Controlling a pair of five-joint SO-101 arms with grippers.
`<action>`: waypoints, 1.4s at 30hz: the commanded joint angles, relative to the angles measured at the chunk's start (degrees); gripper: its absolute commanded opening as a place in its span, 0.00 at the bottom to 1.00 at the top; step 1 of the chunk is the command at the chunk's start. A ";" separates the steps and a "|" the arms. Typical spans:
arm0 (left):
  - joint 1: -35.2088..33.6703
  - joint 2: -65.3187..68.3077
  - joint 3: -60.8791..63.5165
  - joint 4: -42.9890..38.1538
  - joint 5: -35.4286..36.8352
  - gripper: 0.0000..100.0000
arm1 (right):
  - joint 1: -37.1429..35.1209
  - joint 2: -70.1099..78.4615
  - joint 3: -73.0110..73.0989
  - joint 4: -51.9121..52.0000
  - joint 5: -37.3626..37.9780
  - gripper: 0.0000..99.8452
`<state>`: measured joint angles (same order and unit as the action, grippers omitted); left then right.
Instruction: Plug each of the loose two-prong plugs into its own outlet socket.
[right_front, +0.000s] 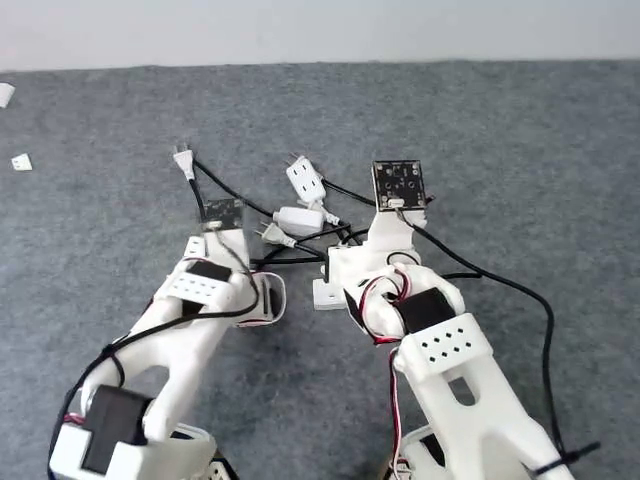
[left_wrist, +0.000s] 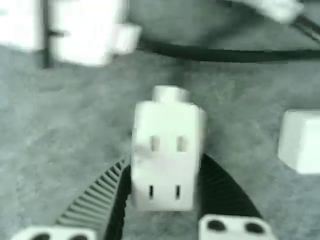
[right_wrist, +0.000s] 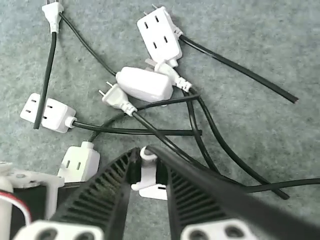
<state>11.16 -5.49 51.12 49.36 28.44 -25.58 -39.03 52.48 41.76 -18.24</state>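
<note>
In the high view, the left arm (right_front: 180, 340) and the right arm (right_front: 450, 350) are being held close together over a tangle of black cables (right_front: 490, 280) on the grey mat (right_front: 520, 130). This is presumably so that one part can be steadied while the other is pushed in. A loose plug (right_front: 183, 158) is being left at the far side.

In the left wrist view, an outlet socket (left_wrist: 167, 150) is being clamped between the jaws of the left gripper (left_wrist: 165, 161). Its slots are being kept toward the camera, probably to stay open to a plug.

In the right wrist view, the jaws of the right gripper (right_wrist: 146, 159) are being pressed onto a small white piece (right_wrist: 148, 176), seemingly a plug body. Its prongs are hidden, so alignment cannot be judged. A free socket (right_wrist: 159, 35) and a two-prong plug (right_wrist: 112, 95) are being left on the mat beyond.
</note>
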 joint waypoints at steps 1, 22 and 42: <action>0.79 -0.53 -1.19 0.53 0.53 0.01 | 0.57 -0.75 -3.96 0.57 -0.53 0.01; 10.99 1.67 -2.33 6.77 7.56 0.01 | 36.09 -3.47 2.37 28.70 36.92 0.01; 10.81 1.49 -1.45 7.12 2.29 0.01 | 36.18 -0.57 0.09 28.53 32.18 0.14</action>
<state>19.52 -4.18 48.75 54.99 32.66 10.11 -34.73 53.27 69.71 16.57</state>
